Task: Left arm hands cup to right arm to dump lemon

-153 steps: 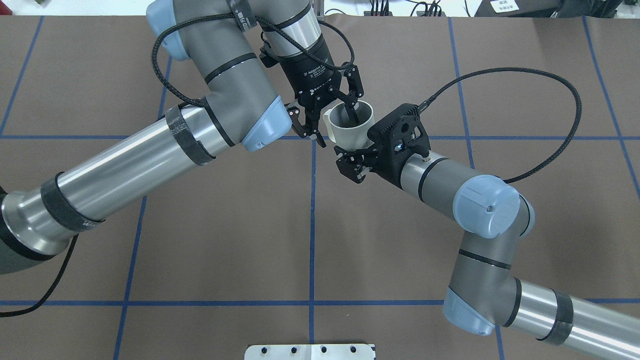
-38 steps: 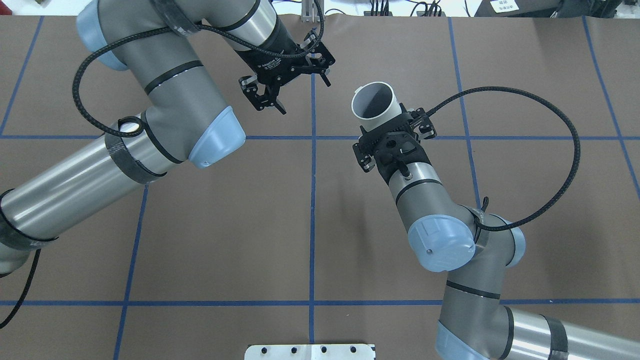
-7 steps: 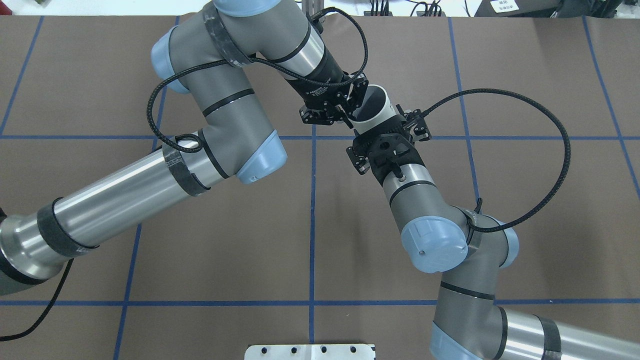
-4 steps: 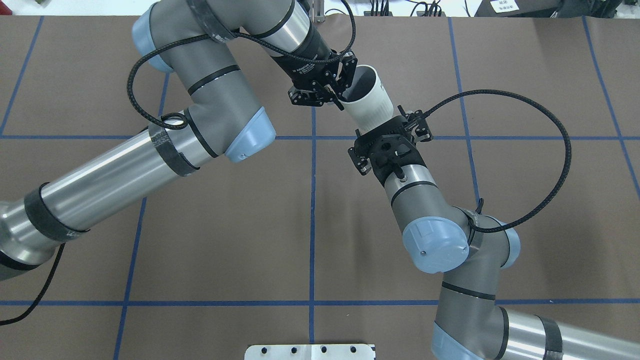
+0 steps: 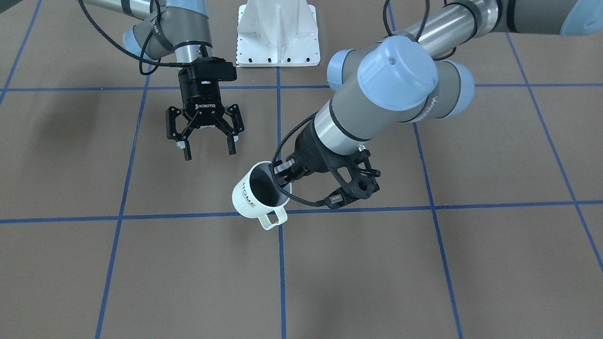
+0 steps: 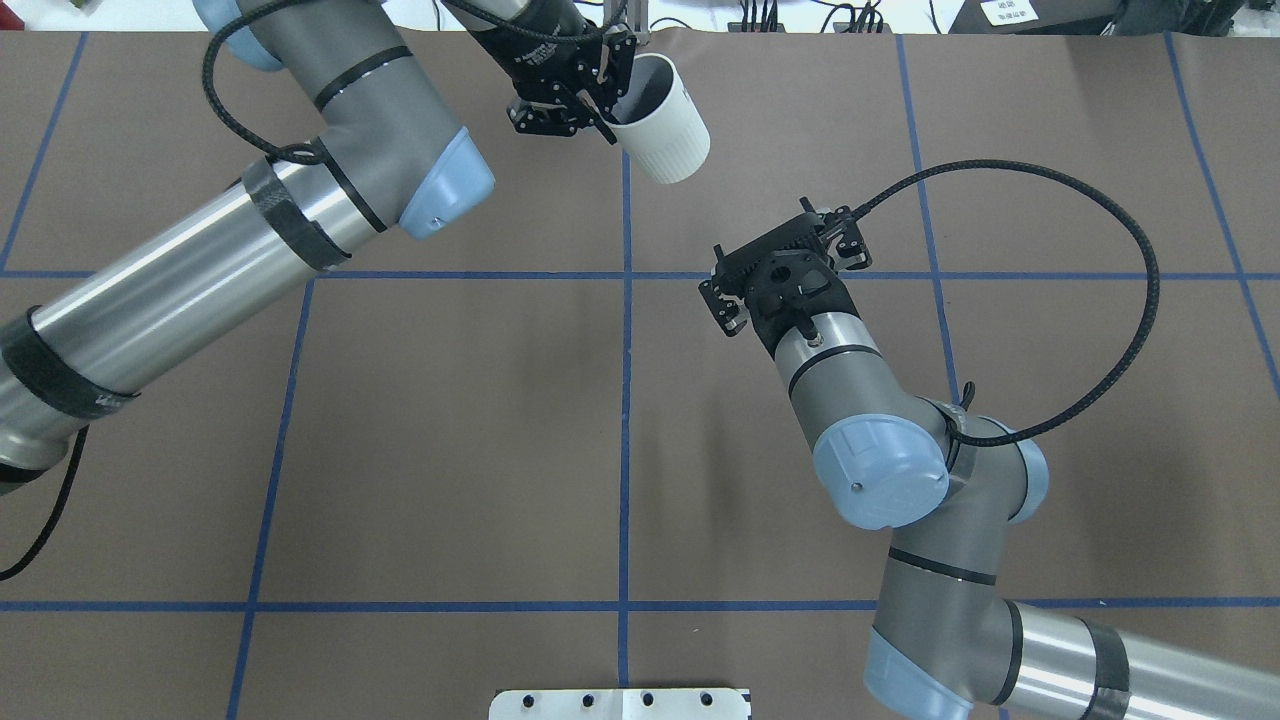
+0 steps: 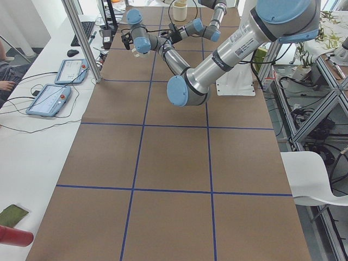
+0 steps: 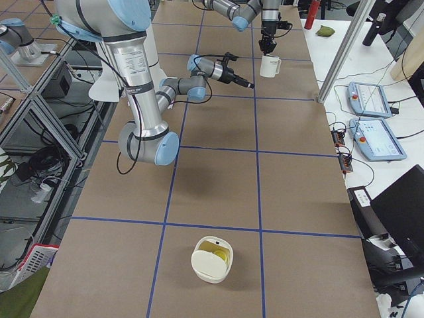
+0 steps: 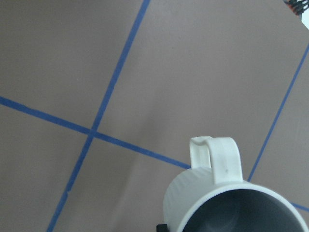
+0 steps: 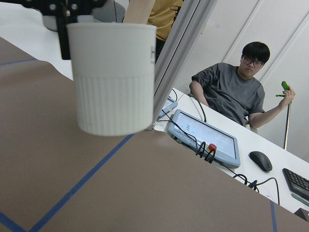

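The white cup (image 5: 254,198) with "HOME" lettering hangs tilted above the table, handle toward the operators' side. My left gripper (image 5: 282,178) is shut on its rim, one finger inside the mouth. In the overhead view the cup (image 6: 665,130) sits near the far edge, and the left wrist view shows the cup (image 9: 217,203) close up with a dark inside. No lemon shows inside it. My right gripper (image 5: 207,150), lettered ROBOTIQ, is open and holds nothing, a short way from the cup. From the right wrist camera the cup (image 10: 113,77) is seen from the side, apart.
A white mount plate (image 5: 278,33) sits at the robot's base. A white dish (image 8: 212,258) with something yellow in it rests at the table's right end. A seated person (image 10: 236,92) and tablets (image 10: 203,135) are beyond the far edge, by a metal post (image 8: 344,53).
The cup left my right gripper's hold. My left gripper, shut on the rim, carried it up and to the left, away from the right gripper. The right arm stayed nearly still.
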Controlling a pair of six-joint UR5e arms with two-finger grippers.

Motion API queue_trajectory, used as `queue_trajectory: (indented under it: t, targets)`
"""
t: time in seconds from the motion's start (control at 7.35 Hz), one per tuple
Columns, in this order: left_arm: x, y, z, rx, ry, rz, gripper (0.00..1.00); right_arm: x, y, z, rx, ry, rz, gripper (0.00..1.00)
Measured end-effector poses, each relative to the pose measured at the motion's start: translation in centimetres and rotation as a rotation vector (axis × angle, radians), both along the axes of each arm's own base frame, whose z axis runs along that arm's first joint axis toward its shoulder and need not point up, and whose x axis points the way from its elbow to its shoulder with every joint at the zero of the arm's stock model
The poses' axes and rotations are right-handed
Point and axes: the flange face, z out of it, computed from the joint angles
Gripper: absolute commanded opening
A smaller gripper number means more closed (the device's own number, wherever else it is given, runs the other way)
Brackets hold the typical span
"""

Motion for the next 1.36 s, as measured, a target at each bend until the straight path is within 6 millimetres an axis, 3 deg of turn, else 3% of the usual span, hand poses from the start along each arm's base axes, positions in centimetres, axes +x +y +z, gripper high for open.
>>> queue_trajectory:
  t: [0.14, 0.41, 0.54, 0.68, 0.82, 0.95, 1.36]
  targets:
    - [-1.9, -1.6, 2.0, -0.011, -0.021, -0.031, 0.0, 2.0, -2.7, 0.5, -0.039, 0.0, -0.022, 1.0]
    - [-8.1, -3.9, 5.8, 0.008, -0.053, -0.092, 0.0, 9.6, -11.0, 2.9, -0.224, 0.039, -0.108, 1.0]
    - [-11.3, -3.9, 8.0, 0.034, -0.097, -0.096, 0.0, 13.7, -14.5, 4.9, -0.325, 0.053, -0.16, 1.0]
    - [-13.9, -3.5, 10.0, 0.066, -0.172, -0.069, 0.0, 16.5, -16.7, 6.9, -0.406, 0.064, -0.21, 1.0]
    - [-16.0, -2.6, 12.3, 0.103, -0.255, -0.021, 0.0, 18.9, -18.0, 8.6, -0.487, 0.071, -0.259, 1.0]
    - [-18.1, -1.2, 16.0, 0.15, -0.33, 0.036, 0.0, 21.5, -18.9, 10.1, -0.561, 0.085, -0.313, 1.0]
    - [-24.7, 5.0, 28.7, 0.243, -0.435, 0.185, 0.0, 29.0, -19.2, 15.1, -0.755, 0.092, -0.508, 1.0]
